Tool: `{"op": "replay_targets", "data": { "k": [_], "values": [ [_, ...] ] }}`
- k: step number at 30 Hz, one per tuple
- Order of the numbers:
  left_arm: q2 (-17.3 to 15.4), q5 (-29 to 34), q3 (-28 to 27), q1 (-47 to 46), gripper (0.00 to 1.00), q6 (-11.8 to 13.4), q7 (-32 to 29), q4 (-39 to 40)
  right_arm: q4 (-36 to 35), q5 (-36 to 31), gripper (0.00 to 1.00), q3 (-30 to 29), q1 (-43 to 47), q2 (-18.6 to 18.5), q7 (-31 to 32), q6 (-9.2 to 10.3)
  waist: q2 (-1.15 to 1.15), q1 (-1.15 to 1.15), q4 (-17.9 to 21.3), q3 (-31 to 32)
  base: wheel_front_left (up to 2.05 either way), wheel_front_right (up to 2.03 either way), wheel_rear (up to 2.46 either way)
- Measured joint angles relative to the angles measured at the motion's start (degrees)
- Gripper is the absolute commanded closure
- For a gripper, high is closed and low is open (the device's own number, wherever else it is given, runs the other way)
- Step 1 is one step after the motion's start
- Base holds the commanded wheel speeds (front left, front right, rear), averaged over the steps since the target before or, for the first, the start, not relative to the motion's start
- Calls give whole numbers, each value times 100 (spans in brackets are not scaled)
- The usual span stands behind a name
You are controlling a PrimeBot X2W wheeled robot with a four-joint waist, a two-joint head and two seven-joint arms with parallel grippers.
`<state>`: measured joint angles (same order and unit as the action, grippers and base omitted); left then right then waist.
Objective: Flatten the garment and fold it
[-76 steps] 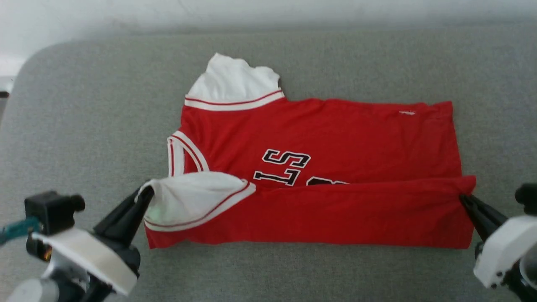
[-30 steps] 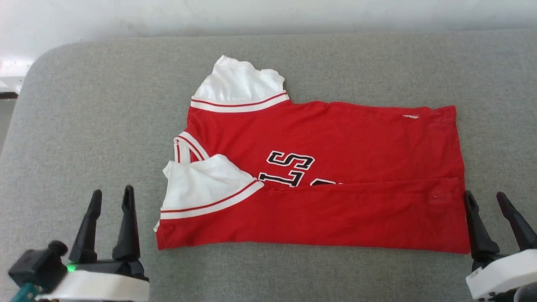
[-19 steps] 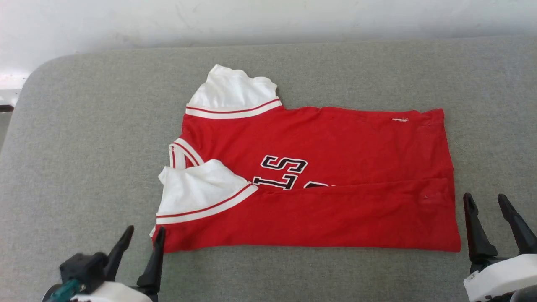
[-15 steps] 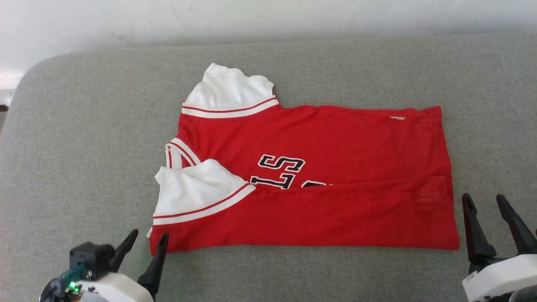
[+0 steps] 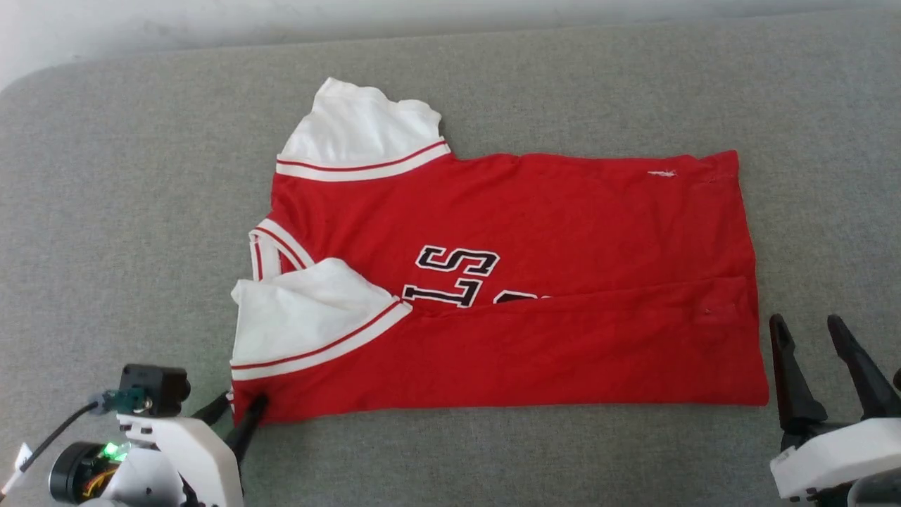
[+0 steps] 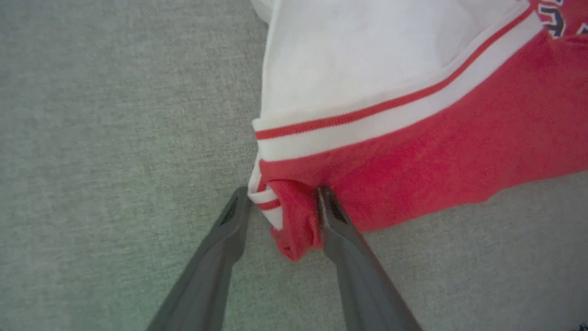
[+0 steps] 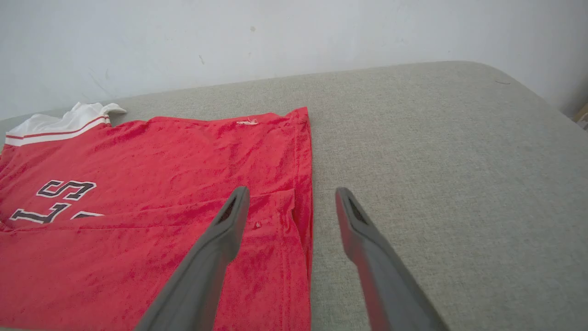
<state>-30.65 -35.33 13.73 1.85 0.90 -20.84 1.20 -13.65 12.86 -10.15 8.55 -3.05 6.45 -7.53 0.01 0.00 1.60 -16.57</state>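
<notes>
Left gripper: lower left, straddling garment corner; I cannot tell if clamped.
Right gripper: lower right, spread, empty.

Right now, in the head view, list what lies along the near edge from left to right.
Left claw with two dark fingers, astride the shirt's near-left corner → red jersey-style T-shirt with white sleeves → right claw, open, just off the hem.

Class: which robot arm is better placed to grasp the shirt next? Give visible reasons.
Left. The left gripper straddles the garment at its near corner; the right gripper stands open beside the hem.
</notes>
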Motion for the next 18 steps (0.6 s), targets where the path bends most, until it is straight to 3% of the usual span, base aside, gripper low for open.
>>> {"op": "replay_targets", "data": {
  "k": [9, 18],
  "values": [
    [65, -159, -9, -71, 100, -92, -32, 64, -310, -111, 0, 146, -376, -249, 535, 0, 0, 1, 33, -45, 0, 0, 0],
    [146, -203, -2, -35, 100, -82, 98, 108, -416, 344, 0, -82, -463, -590, 2740, 0, 0, 1, -23, -31, 0, 0, 0]
  ]
}}
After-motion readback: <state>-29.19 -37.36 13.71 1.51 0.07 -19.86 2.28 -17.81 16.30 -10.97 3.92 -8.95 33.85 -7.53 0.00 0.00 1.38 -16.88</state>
